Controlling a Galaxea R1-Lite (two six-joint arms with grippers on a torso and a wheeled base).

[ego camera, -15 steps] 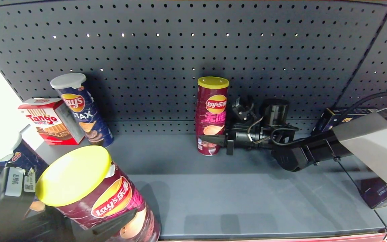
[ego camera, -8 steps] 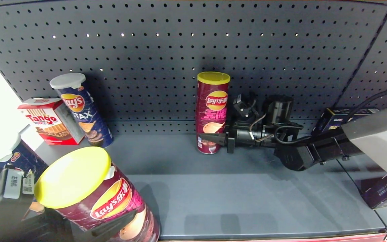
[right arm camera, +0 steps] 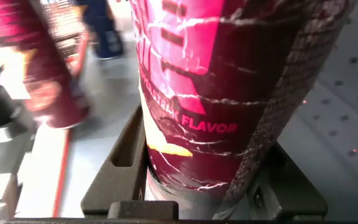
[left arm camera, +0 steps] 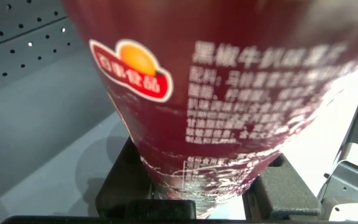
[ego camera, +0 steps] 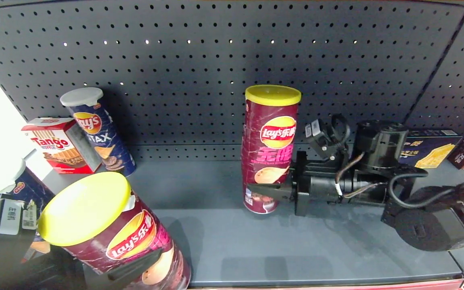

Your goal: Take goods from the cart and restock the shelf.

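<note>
Gripping a maroon chip can [ego camera: 270, 149] low on its body, the right end effector [ego camera: 263, 194] has its fingers closed against the can's sides near the base. The can stands upright at the middle of the shelf [ego camera: 224, 241], apart from the pegboard back panel [ego camera: 216, 60]. Whether its base rests fully on the shelf or hangs just above it is hard to judge from the head view. The left end effector [ego camera: 135, 259] is likewise closed on a second maroon can [ego camera: 107, 229], held tilted near the shelf's front left with its yellow lid [ego camera: 85, 209] uppermost.

The main risk, as I judge it, lies in the low grip on a tall can. If the fingers open while the base is off the shelf or canted, the can may topple and roll toward the front edge. A finger dragging on the wrapper as the arm backs away would pull it over the same way. The boxes [ego camera: 433, 151] lie just behind the right arm, so a wide swing could shove them. The second can hangs near the blue can [ego camera: 97, 131] and the wafer box [ego camera: 61, 145], and a careless placement could knock either one.
</note>
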